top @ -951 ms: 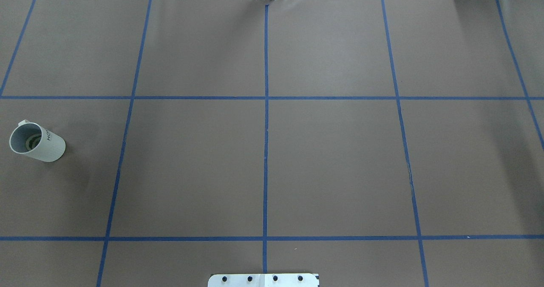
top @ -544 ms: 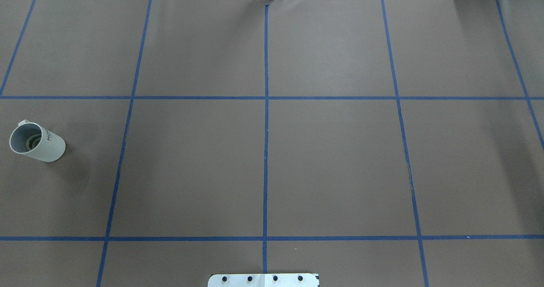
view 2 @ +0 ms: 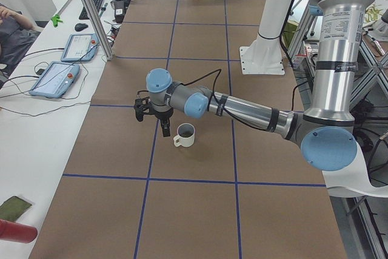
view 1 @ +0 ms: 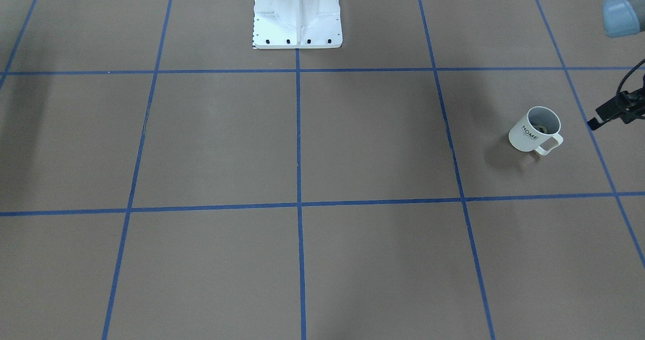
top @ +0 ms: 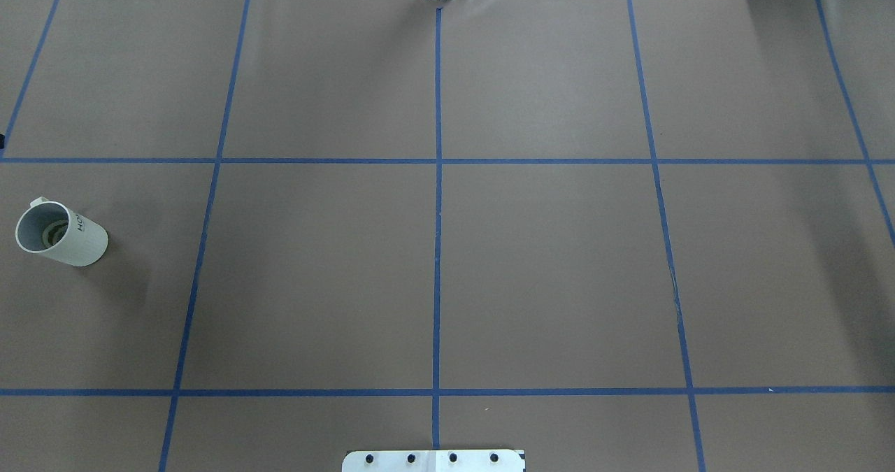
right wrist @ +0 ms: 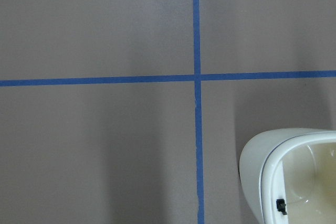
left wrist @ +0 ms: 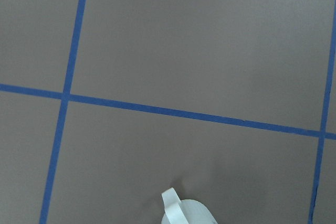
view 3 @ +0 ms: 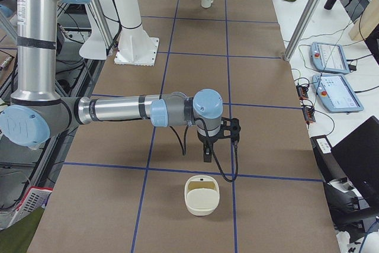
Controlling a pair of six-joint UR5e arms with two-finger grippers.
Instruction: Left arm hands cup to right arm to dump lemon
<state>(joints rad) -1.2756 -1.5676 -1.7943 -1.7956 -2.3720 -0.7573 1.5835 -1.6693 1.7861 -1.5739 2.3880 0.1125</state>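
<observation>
Barely begun. No grasp yet on the cup (view 1: 535, 128), upright on the table (top: 545, 269) at the robot's left, lemon (view 1: 542, 128) inside. Left gripper (view 2: 165, 130) just beside it, right gripper (view 3: 207, 152) well apart; both open. Pickup, handover, dump all remaining.

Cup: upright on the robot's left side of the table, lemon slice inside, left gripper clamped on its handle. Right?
No. The left gripper is not on the handle: the exterior left view shows it hanging beside the cup, apart from it. The rest holds: the cup is upright, on the robot's left side, with the lemon inside.
</observation>
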